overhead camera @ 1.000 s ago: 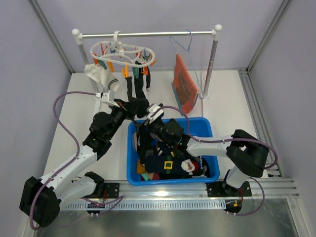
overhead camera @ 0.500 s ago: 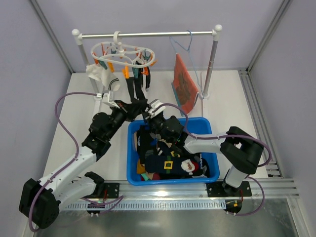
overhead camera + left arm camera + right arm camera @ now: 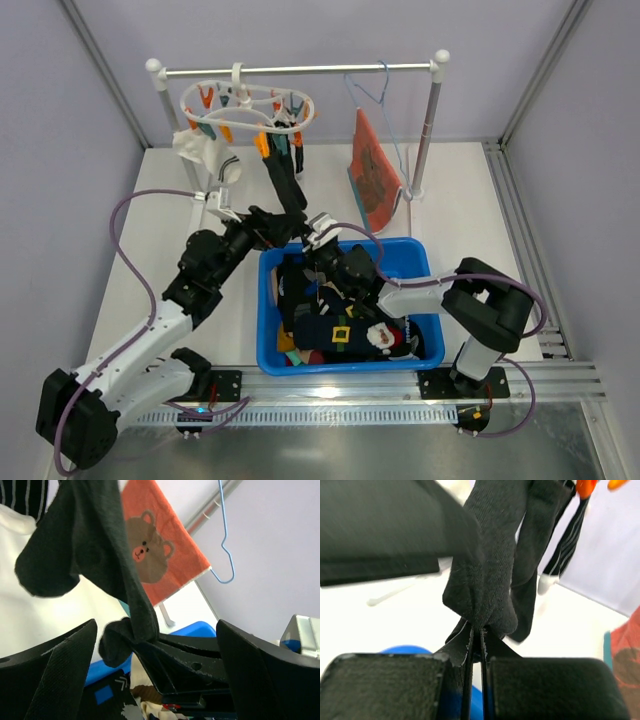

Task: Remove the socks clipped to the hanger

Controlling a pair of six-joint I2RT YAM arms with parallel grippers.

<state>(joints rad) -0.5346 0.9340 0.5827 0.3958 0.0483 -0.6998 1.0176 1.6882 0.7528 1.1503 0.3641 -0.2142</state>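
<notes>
The white oval hanger (image 3: 240,104) with orange and teal pegs hangs from the rail. A black sock (image 3: 283,180) stretches from one peg down to my grippers. My right gripper (image 3: 305,228) (image 3: 481,640) is shut on the lower end of that sock (image 3: 490,575). My left gripper (image 3: 283,222) (image 3: 156,626) stands wide open around the same spot, its fingers (image 3: 60,675) apart from the sock (image 3: 100,540). A white sock (image 3: 205,150) and striped dark socks (image 3: 296,150) (image 3: 565,535) stay clipped.
A blue bin (image 3: 400,245) holding several garments sits under both wrists. An orange bear-print cloth (image 3: 375,175) (image 3: 155,550) and a pale-blue wire hanger (image 3: 375,85) (image 3: 225,545) hang on the rail (image 3: 330,69) to the right. Rail posts stand at both ends.
My left gripper opened and let go of the black sock. My right gripper shut on the sock's end. The sock is pulled tauter and the hanger has tilted.
</notes>
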